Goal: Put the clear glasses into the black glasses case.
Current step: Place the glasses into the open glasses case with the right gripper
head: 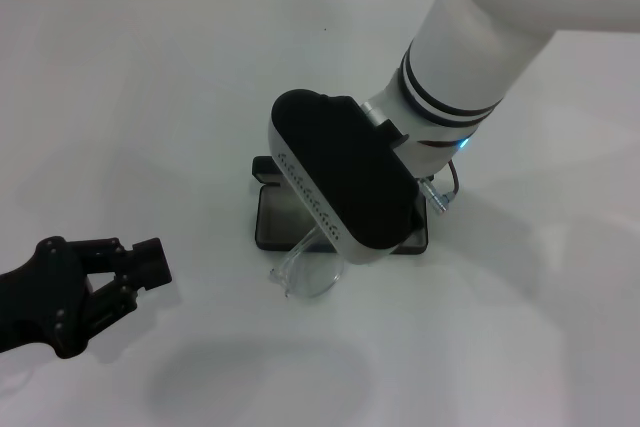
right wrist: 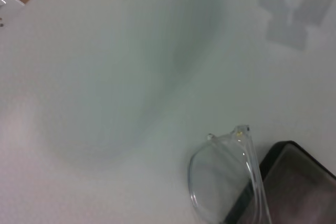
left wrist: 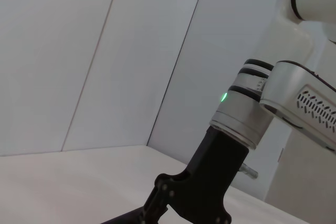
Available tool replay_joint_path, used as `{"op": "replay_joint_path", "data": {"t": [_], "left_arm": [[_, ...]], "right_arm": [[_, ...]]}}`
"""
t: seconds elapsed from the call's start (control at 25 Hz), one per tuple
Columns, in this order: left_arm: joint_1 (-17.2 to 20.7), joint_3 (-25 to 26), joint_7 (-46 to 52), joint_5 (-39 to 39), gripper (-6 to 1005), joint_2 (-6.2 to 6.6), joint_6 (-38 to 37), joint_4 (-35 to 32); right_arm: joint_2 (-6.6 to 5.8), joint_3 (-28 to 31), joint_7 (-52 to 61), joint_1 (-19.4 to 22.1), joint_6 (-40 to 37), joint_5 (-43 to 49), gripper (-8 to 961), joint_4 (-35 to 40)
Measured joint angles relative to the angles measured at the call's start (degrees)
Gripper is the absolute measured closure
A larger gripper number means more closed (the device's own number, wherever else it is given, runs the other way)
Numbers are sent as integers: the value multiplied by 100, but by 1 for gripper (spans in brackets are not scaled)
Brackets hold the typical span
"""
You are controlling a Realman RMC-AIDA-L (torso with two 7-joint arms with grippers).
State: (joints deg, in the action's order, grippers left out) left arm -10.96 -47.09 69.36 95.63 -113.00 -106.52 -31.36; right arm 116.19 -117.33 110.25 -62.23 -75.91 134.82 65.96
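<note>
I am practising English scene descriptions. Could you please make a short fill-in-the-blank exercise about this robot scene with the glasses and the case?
1. The black glasses case lies ____ on the white table.
2. The clear glasses stick out over the case's ____ edge, toward the robot.
3. The ____ arm reaches over the case.
4. The left gripper waits ____ from the case.

Missing words: open; front; right; apart

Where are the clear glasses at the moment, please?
In the head view the clear glasses sit mid-table under the right arm, hanging over the near edge of the open black glasses case, one lens end out on the white table.
</note>
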Motion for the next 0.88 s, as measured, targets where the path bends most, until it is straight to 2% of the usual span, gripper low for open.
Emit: {"op": "replay_joint_path", "data": {"t": [0.88], "left_arm": [[-4, 25, -98, -54, 801, -38, 6, 25]], "right_arm": [[0, -52, -499, -163, 320, -442, 382, -546]]}}
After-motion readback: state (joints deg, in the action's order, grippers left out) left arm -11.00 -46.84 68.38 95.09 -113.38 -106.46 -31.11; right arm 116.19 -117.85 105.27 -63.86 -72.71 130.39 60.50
